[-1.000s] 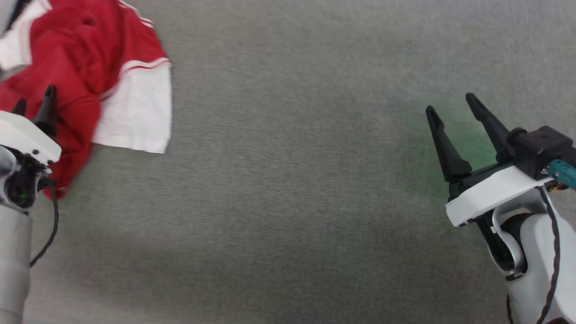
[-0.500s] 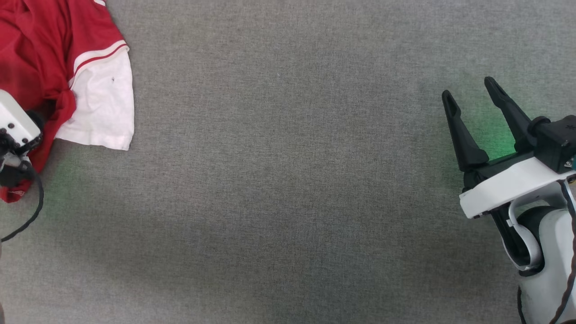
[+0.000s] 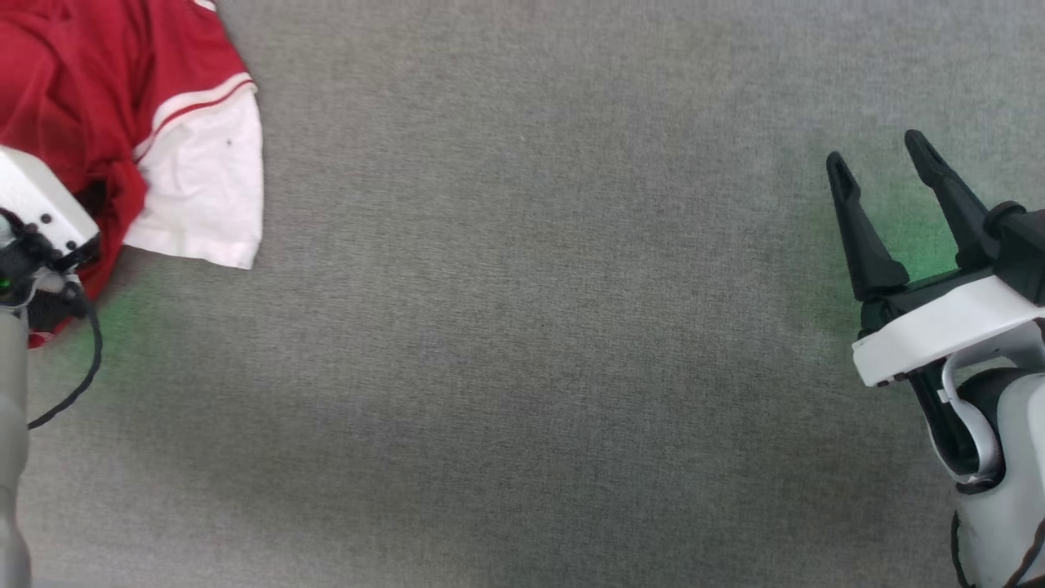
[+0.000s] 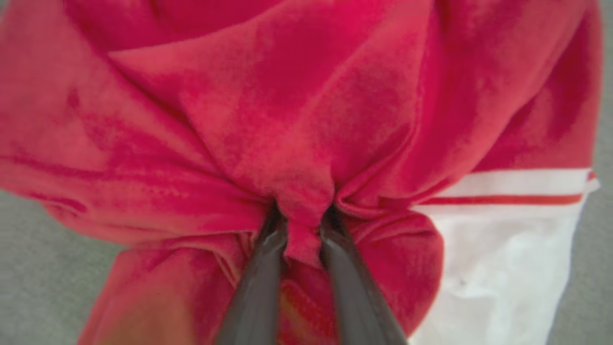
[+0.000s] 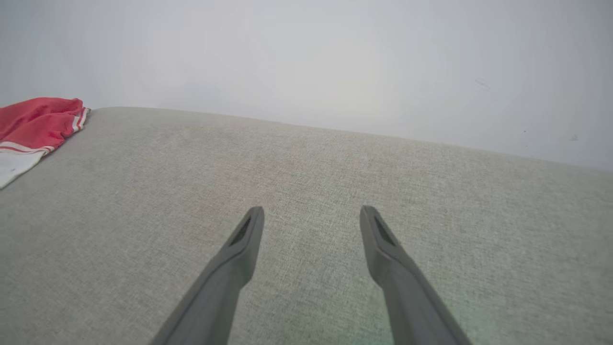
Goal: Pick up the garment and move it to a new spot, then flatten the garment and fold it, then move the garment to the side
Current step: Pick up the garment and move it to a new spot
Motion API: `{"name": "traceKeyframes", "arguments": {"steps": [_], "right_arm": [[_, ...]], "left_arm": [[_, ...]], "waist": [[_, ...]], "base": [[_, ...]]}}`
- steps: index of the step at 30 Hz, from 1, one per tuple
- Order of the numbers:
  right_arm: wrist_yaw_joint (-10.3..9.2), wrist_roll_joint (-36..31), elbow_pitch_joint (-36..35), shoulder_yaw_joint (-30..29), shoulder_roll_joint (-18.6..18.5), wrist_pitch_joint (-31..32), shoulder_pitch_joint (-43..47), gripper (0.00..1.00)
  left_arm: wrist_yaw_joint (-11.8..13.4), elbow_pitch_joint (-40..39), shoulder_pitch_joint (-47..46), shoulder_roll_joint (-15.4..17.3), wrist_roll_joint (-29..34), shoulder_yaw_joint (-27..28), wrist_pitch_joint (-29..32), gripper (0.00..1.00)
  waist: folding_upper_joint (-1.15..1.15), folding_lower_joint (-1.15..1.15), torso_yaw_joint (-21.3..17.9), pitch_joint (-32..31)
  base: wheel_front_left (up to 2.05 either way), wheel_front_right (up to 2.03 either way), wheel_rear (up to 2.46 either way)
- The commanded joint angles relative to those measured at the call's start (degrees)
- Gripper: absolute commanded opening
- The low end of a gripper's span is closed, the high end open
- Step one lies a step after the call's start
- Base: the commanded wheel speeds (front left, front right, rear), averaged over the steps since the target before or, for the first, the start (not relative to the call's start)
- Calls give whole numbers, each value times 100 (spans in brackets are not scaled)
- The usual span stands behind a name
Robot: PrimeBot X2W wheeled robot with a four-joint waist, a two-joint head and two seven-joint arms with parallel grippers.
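Two grippers are recorded over a grey woven tabletop [image 3: 522, 343]. The left gripper [image 4: 301, 227] is seen in its wrist view closed narrowly on a bunched fold of the garment [image 4: 287, 96]. The red cloth is pinched between the two dark fingers [image 4: 258, 282] and gathered into creases that radiate from the tips. Red fabric is found ahead of that gripper, to both sides of it and beneath the fingers. A white sleeve [image 4: 493, 273] is noted just right of the tips in that view, joined to the red body by red-and-white striped trim [image 4: 507, 199]. Whether the pinched fold is lifted clear of the tabletop cannot be told.

In the head view the left gripper's fingertips are hidden behind its white wrist housing [image 3: 37, 208], which overlaps the garment. A black cable [image 3: 86, 367] is looped below the housing, over bare surface.

The right gripper [image 3: 880, 151] is held with its jaws wide apart and empty. It is placed well apart from the garment, with bare tabletop lying between. A faint green glow [image 3: 914, 237] is cast on the surface around its fingers. In its wrist view the garment is seen far off to the left of the fingertips, by the tabletop's far edge, with a pale wall [image 5: 306, 52] behind.
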Motion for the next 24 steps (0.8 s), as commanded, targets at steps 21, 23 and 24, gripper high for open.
{"name": "traceKeyframes", "arguments": {"steps": [21, 23, 24], "right_arm": [[0, 181, 385, -288, 410, -346, 430, 100], [0, 210, 404, -346, 447, -375, 494, 100], [0, 205, 410, -362, 466, -383, 519, 100]], "left_arm": [[-117, -1425, -444, 670, 655, -708, -673, 0], [-119, -1615, -462, 710, 671, -754, -612, 0], [-119, -1704, -473, 751, 697, -781, -574, 0]], "waist": [[0, 0, 503, -1556], [0, 0, 539, -1684], [0, 0, 551, -1740]], "base": [[0, 0, 0], [0, 0, 0], [0, 0, 0]]}}
